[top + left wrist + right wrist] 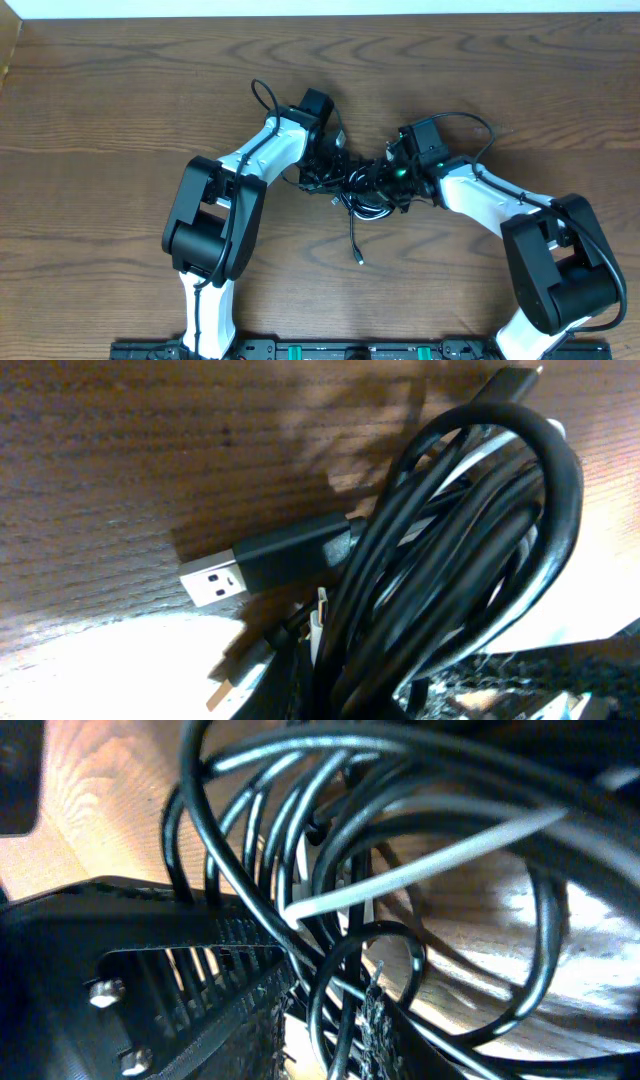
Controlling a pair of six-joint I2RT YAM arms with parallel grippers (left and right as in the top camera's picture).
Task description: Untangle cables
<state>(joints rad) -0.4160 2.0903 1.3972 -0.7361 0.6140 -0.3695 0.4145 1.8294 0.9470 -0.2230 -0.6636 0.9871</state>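
Note:
The cables (362, 192) lie in a tangled black bundle at mid-table, between my two grippers. One loose end (358, 255) trails toward the front. My left gripper (328, 172) is at the bundle's left side. In the left wrist view the black coils (450, 560) run down into the left gripper (330, 700), which is shut on them, and a USB plug (215, 582) sticks out to the left. My right gripper (385, 180) is at the bundle's right side. In its wrist view the right gripper (335, 1020) has black strands between its part-open fingers, and a white cord (430, 870) crosses the loops.
Brown wooden table (120, 100) all around the bundle. Both arm bases stand at the front edge, left (205, 300) and right (555, 290). A thick black robot wire (262, 95) loops behind the left wrist.

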